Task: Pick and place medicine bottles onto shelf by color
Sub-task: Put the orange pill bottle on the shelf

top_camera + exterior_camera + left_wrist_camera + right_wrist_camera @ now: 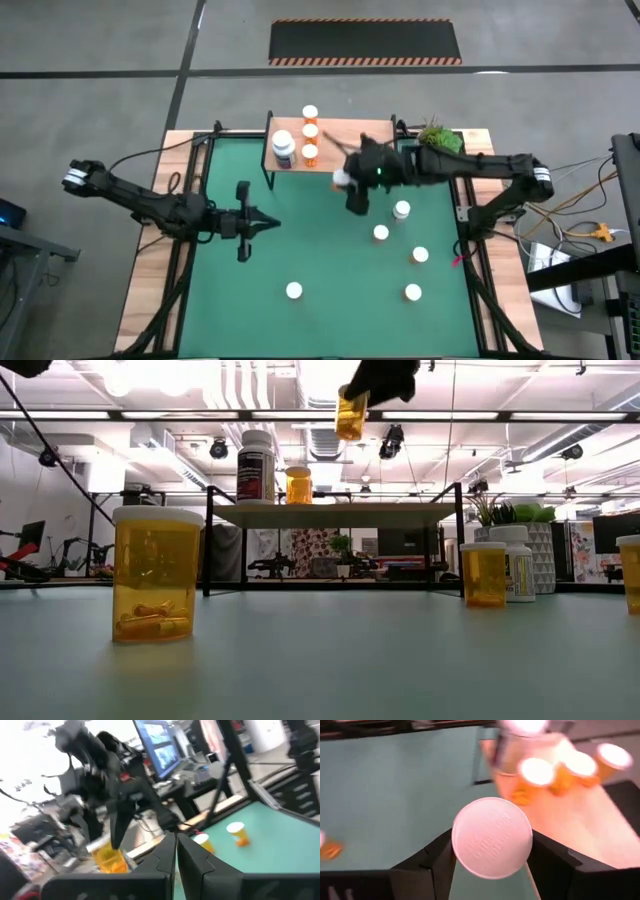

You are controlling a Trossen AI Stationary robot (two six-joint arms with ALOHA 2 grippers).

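Observation:
The shelf (330,128) stands at the mat's far edge and carries three orange white-capped bottles (310,131) and the larger white-and-dark bottle (284,146). My right gripper (346,183) grips an orange white-capped bottle (351,416), held in the air in front of the shelf and above its board (330,515). My left gripper (272,225) is shut and empty over the mat's left middle. Several more bottles stand upright on the mat (401,209), (381,232), (293,291). My right gripper pinches the bottle at its cap end (459,845) between the two fingers (437,865), one on each side. The fingers slant down from the right. The bottle hangs upright below them (351,422), lifted clear of the mat and higher than the shelf board.
A potted green plant (440,136) stands at the shelf's right end. Two more bottles stand near the right front of the mat (420,255), (413,292). The green mat (330,260) has free room at its middle. Cables run along the table's right side.

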